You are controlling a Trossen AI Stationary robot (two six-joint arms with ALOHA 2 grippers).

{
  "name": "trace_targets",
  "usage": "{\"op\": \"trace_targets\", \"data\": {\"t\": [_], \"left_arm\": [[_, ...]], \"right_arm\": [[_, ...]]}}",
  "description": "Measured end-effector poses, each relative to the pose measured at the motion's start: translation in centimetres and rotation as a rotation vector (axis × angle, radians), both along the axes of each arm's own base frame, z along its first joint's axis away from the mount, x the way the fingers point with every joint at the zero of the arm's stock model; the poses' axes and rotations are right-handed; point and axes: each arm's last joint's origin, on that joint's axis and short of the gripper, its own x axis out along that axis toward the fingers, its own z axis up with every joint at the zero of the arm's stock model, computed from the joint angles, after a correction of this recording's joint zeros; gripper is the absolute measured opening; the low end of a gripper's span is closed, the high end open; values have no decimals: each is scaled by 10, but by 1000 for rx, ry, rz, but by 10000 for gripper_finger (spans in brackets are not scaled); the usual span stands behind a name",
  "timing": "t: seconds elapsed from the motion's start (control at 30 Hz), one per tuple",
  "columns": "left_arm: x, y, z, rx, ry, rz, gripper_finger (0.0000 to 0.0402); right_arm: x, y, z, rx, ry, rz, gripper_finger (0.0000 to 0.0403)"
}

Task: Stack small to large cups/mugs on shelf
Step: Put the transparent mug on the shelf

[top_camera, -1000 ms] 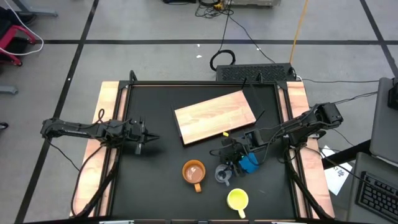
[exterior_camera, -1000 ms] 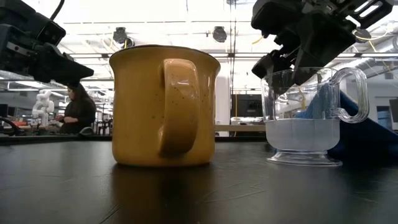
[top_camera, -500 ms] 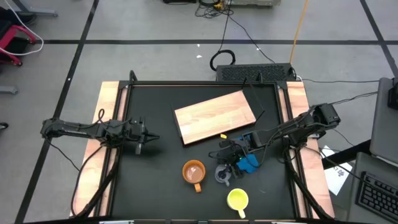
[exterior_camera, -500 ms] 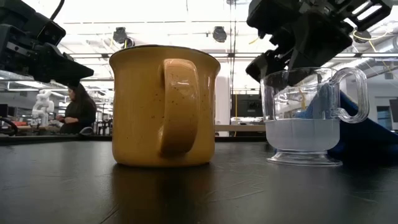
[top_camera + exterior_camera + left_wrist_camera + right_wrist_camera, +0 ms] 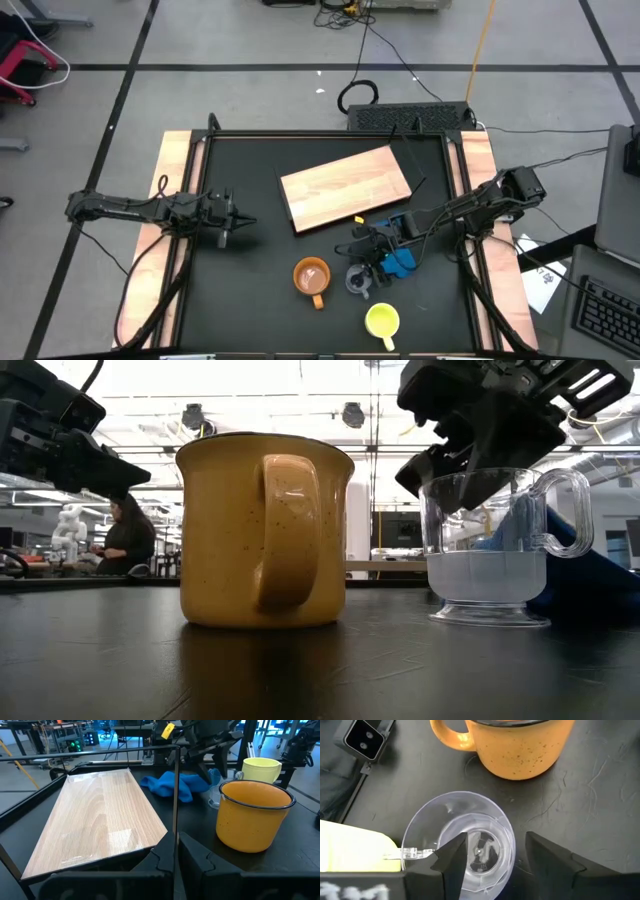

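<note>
The small clear glass cup (image 5: 465, 840) stands upright on the black table, between the orange mug (image 5: 311, 276) and the blue cloth (image 5: 400, 262). The yellow mug (image 5: 382, 320) stands nearer the front edge. The shelf, a light wooden board (image 5: 345, 188), lies flat toward the far side. My right gripper (image 5: 495, 857) is open and slants down over the clear cup. One finger (image 5: 452, 857) is inside the cup and the other (image 5: 547, 855) is outside its wall, neither seen touching. My left gripper (image 5: 235, 222) waits shut at the table's left.
The orange mug (image 5: 265, 530) stands close beside the clear cup (image 5: 490, 550), its handle toward the near edge. The blue cloth (image 5: 175, 785) lies bunched behind the cup. Bare black tabletop (image 5: 250, 290) lies left of the orange mug. A person sits in the room beyond.
</note>
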Motion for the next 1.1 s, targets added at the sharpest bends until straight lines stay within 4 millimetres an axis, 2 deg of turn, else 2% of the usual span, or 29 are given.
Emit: {"op": "trace_targets", "data": {"t": [0.7, 1.1], "left_arm": [[0, 0, 0, 0, 0, 0, 24], [0, 0, 0, 0, 0, 0, 24]], "right_arm": [[1, -2, 0, -26, -18, 27, 12], [6, -9, 11, 2, -70, -14, 2]]}}
